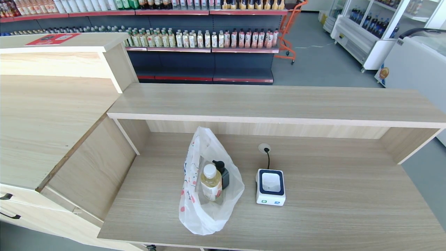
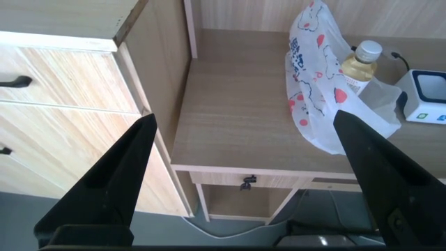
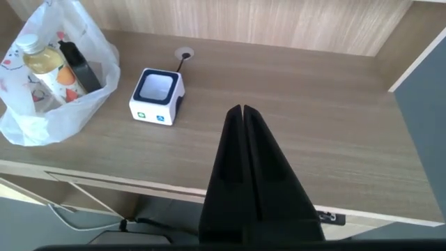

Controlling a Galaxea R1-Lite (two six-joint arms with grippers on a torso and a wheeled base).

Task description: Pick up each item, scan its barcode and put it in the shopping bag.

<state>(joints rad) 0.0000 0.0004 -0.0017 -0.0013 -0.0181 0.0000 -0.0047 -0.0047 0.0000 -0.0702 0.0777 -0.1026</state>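
Observation:
A white plastic shopping bag (image 1: 205, 195) with red print stands on the counter, left of centre. Inside it stand a yellowish drink bottle (image 1: 210, 181) with a white cap and a dark pump bottle (image 1: 222, 172). A white barcode scanner (image 1: 270, 186) with a dark-framed window sits just right of the bag, its cable running to a hole in the counter. My left gripper (image 2: 244, 139) is open, held off the counter's front left corner; the bag (image 2: 313, 84) lies beyond it. My right gripper (image 3: 242, 115) is shut and holds nothing, above the counter to the right of the scanner (image 3: 157, 96).
The wooden counter (image 1: 331, 209) has a raised shelf along its back and a side wall on the right. A taller cabinet (image 1: 41, 118) with drawers stands to the left. Store shelves with bottles and freezers lie beyond.

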